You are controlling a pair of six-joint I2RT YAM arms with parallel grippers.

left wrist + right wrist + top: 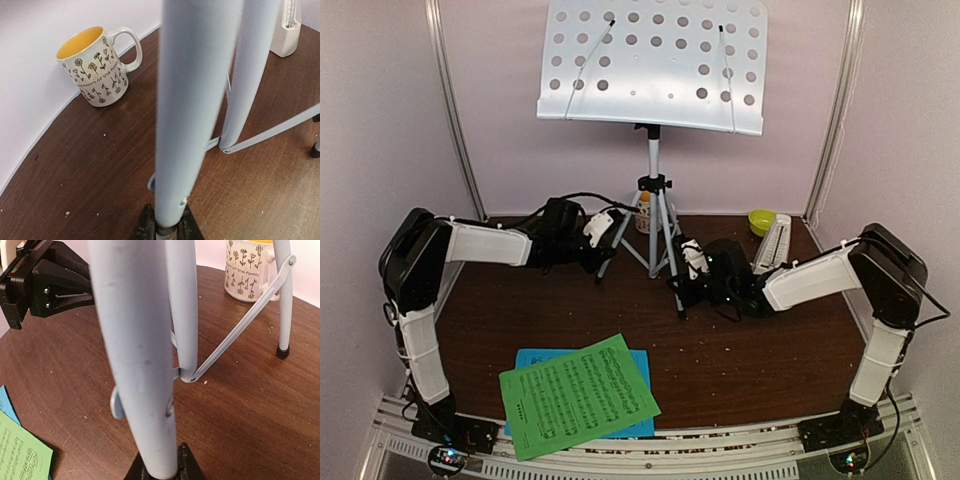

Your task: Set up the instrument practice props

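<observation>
Music stand [653, 65] is upright at the far middle of the table [770, 340], its white perforated desk tilted back near the rear wall on a silver tripod [654, 200] with the legs spread. Left gripper [166, 227]: the jaws are nearly closed and clamped on the lower part of 1 tripod leg [192, 100], the one that splays toward the left in the top view. The leg fills the gap between the 2 black fingers. Right gripper [162, 470]: also nearly closed, gripping a 2nd leg [137, 350], the one that comes forward and right, with the tube pinched between the fingers. Both arms reach in low from either side, with the wrists close to the tabletop. Green sheet [578, 396] lies flat at the near edge, left of centre, rotated slightly. It rests on top of the blue sheet [638, 362], which shows only along the top and right margins. Metronome [772, 243] is at the far right of the table, just beside a lime-green bowl [761, 221]; I cannot tell whether its cover is on. A flower-patterned mug [97, 67] with a yellow-orange inside stands upright by the back wall, behind the tripod legs and apart from them.
</observation>
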